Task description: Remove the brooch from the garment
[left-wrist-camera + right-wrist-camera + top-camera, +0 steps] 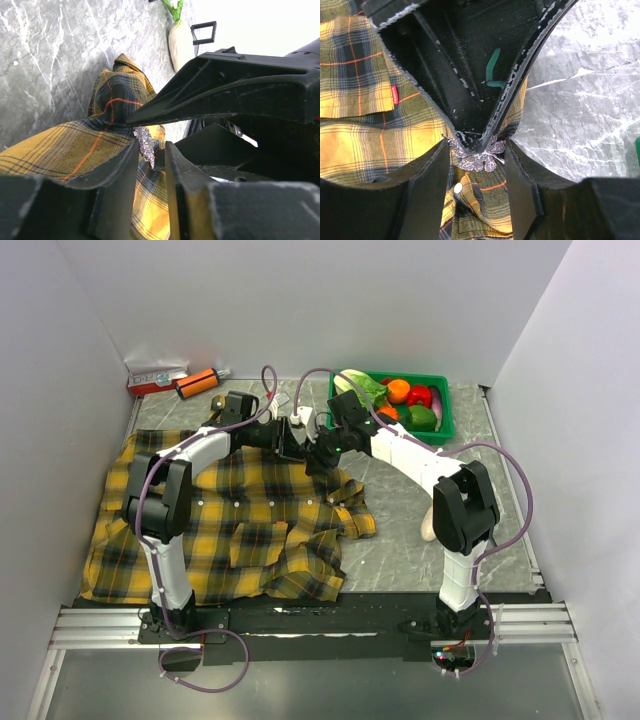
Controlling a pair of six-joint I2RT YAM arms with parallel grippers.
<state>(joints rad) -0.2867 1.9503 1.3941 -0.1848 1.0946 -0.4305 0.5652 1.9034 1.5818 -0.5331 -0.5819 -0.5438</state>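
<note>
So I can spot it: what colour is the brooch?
Glittery silver; the brooch shows best in the right wrist view, against the yellow-and-black plaid shirt.

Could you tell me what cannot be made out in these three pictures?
- Top view: the brooch is not visible; both wrists meet over the shirt collar.
- Left wrist: the brooch is partly hidden by the left fingers.
- Right wrist: the brooch top is covered by the other gripper; how it is fastened stays hidden.

Garment (240, 530) — yellow-and-black plaid, thin red-orange lines, small red tag, white buttons. Brooch (479, 156) — glittery silver-white. Tabletop (400, 550) — grey marbled, white veins. Bin (440, 415) at far right corner — green. Grippers' fingers (430, 185) — black.
</note>
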